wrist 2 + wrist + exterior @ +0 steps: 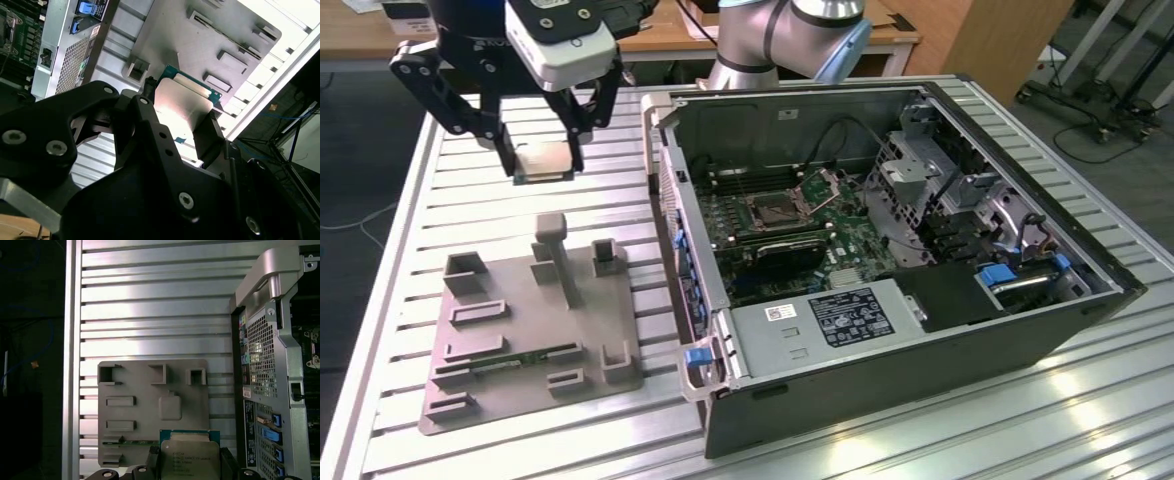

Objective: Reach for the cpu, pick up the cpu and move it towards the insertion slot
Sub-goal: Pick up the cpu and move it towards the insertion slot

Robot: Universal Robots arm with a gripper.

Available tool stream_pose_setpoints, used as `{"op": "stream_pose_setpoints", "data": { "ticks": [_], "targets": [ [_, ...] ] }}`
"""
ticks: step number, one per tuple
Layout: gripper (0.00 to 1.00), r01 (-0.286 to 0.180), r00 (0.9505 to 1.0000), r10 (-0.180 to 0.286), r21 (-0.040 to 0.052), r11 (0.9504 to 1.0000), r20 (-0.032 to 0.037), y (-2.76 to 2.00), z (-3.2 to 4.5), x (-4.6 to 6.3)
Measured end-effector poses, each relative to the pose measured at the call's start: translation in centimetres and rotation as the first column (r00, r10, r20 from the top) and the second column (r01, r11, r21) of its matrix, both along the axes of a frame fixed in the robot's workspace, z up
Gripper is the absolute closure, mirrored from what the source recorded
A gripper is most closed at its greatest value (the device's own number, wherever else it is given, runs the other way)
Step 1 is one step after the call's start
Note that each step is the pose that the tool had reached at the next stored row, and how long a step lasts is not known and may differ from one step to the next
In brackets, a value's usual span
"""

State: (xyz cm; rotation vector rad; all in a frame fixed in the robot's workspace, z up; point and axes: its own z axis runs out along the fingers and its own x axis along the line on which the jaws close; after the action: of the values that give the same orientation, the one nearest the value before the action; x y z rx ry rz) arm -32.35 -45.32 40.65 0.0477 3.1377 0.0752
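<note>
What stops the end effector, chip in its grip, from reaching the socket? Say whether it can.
Probably yes: the end effector holds the chip above the table, the case is open on top and nothing covers the socket.

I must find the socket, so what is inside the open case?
A green board with the insertion slot, its plate raised, and a metal cage. A grey box covers the board's near part.

Ribbed silver aluminium desk (467, 200) catching bright glare along its near edge. Dark grey floor (354, 130) on the exterior view's left, pale wooden table (664, 38) behind, tall wooden panel (994, 45) and black wheeled stands (1101, 100) on the exterior view's right.
</note>
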Motion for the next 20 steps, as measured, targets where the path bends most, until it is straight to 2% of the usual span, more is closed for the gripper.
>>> {"op": "stream_pose_setpoints", "data": {
  "ticks": [20],
  "targets": [
    [0.45,0.000,1.0000,0.000,0.0000,1.0000,0.0000,0.00,0.00,0.51]
  ]
}}
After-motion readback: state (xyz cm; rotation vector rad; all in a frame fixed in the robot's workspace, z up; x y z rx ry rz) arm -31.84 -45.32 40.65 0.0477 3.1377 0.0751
